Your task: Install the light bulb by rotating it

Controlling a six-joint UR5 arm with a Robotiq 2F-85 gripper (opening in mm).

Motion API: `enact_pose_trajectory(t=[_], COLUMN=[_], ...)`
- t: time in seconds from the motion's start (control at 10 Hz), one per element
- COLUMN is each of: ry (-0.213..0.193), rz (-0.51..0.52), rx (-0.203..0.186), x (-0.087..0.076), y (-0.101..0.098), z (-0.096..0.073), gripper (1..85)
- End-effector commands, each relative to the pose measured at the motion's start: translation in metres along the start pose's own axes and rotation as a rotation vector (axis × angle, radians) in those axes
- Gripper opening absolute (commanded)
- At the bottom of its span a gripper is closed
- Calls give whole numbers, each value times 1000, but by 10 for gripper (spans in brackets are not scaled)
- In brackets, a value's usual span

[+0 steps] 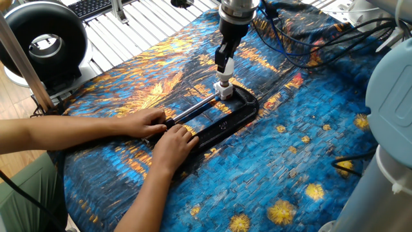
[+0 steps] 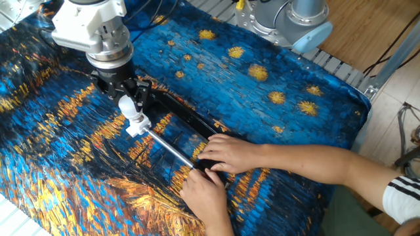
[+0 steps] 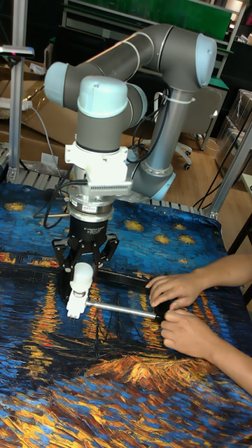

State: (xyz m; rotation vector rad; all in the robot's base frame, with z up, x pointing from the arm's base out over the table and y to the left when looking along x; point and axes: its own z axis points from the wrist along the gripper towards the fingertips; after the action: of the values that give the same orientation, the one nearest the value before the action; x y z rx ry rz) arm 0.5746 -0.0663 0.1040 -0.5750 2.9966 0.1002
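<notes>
Just above frame centre, the gripper point(image 2: 126, 99) has its fingers clamped on the light bulb point(image 2: 127, 105), neck down on the socket block point(image 2: 135, 125), apparently seated: rotate about the bulb's axis, light downward pressure, while both hands point(image 2: 226, 153) brace the black clamp point(image 1: 241, 106).

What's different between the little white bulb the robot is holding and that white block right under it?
The light bulb is round and smooth, while the socket block is squarish. The bulb is pinched in the gripper, whereas the block sits at the end of the black clamp that a person's hands steady. Both are small, white and lined up one above the other.
</notes>
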Motion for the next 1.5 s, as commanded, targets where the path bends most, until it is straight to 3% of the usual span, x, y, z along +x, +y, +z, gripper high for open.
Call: enact_pose_trajectory(t=[0.0, 0.3, 0.7, 0.9, 1.0, 1.4], ry=[16, 57, 28, 48, 36, 13], rz=[11, 33, 40, 52, 52, -48], rx=[3, 17, 15, 29, 29, 6], x=[13, 28, 14, 10, 4, -8], y=[-6, -11, -2, 1, 4, 11], z=[1, -4, 3, -3, -3, 5], gripper=[243, 240, 240, 220, 203, 227])
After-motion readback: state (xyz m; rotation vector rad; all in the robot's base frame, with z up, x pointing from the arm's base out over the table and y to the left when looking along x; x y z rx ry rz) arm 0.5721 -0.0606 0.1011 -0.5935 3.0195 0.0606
